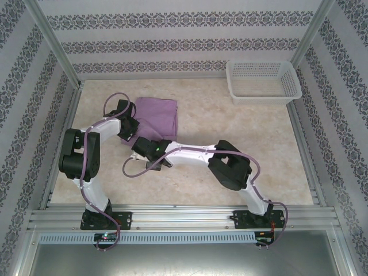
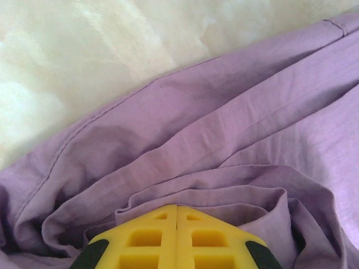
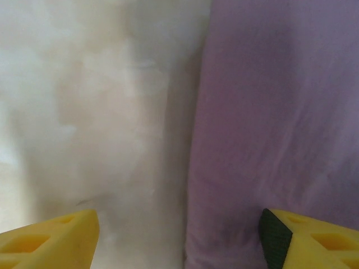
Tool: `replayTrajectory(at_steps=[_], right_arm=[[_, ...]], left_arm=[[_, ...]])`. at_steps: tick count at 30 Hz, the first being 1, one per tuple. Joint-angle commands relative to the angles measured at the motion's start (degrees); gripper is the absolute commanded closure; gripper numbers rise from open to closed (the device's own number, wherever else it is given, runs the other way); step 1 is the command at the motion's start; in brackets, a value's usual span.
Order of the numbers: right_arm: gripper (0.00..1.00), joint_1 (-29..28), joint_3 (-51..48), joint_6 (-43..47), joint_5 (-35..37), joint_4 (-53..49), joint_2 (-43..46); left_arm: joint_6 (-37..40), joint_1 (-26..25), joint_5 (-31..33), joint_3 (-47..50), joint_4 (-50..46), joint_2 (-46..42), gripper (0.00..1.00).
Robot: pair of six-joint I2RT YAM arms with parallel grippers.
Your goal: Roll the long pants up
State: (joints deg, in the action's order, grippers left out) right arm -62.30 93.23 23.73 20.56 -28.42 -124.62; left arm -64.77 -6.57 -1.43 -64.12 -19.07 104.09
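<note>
Item: long pants (image 1: pixel 158 115), lilac cloth, folded into a compact, roughly rectangular stack. Location: on the pale marbled desk (image 1: pixel 230 132), left of centre, near the far wall. The near left corner of the stack lies under the two wrists. Surface: the far part is flat, while the left wrist view shows soft ridges, a stitched hem line and bunched folds. Left gripper (image 2: pixel 176 216): yellow fingers pressed flat together, tips nosed down into the gathered folds at the near corner. Cannot tell if any cloth is pinched between them. Right gripper (image 3: pixel 178 224): jaws stand wide apart, straddling a straight edge of the pants, with one yellow finger (image 3: pixel 50 241) over bare desk and the other over lilac cloth. It hangs close above the surface; contact cannot be told. The right arm reaches leftward across the desk, so both wrists meet just beside each other at the stack's near corner. Also present: a white lattice basket (image 1: pixel 261 98) at the far right corner of the desk, well apart from the pants.
</note>
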Motion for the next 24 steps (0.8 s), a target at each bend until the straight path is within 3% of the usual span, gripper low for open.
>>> replayTrajectory(at_steps=[1, 6, 12, 15, 17, 19, 21, 22, 23, 24], right_arm=[[0.23, 0.7, 0.3, 7.0, 8.3, 9.0, -1.3], [0.19, 1.9, -0.3, 16.2, 15.4, 21.2, -4.1], [0.24, 6.4, 1.9, 18.6, 11.2, 21.3, -10.4], [0.46, 8.8, 3.2, 14.3, 4.6, 15.3, -11.4], [1.0, 10.1, 3.1, 12.1, 0.8, 13.0, -11.1], [1.0, 10.9, 2.3, 10.8, -1.6, 12.2, -10.1], [1.0, 11.2, 2.6, 8.9, -3.7, 9.9, -8.9], [1.0, 11.2, 2.7, 8.4, -4.9, 8.9, -7.8], [1.0, 11.3, 2.8, 7.3, -6.0, 7.4, -6.9], [1.0, 11.2, 3.5, 6.3, -7.3, 5.6, -6.0]], left_arm=[[1.5, 0.9, 0.3, 0.9, -3.2, -1.5, 1.0], [1.8, 1.0, -0.1, 0.7, -3.2, -1.6, 1.0], [2.2, 1.2, -0.8, 0.6, -3.0, -1.3, 1.0], [2.7, 1.4, -1.0, 0.7, -3.1, -1.6, 1.0], [2.9, 1.7, -1.2, 0.7, -3.0, -2.2, 1.0], [3.2, 2.1, -1.6, 0.6, -2.7, -2.8, 1.0], [3.2, 2.6, -1.6, -0.4, -3.8, -3.6, 0.74], [3.6, 2.8, -1.0, -1.2, -4.6, -4.2, 0.35], [4.3, 3.0, -0.4, -2.2, -5.4, -4.9, 0.15], [4.9, 3.4, 0.0, -2.8, -5.9, -5.7, 0.12]])
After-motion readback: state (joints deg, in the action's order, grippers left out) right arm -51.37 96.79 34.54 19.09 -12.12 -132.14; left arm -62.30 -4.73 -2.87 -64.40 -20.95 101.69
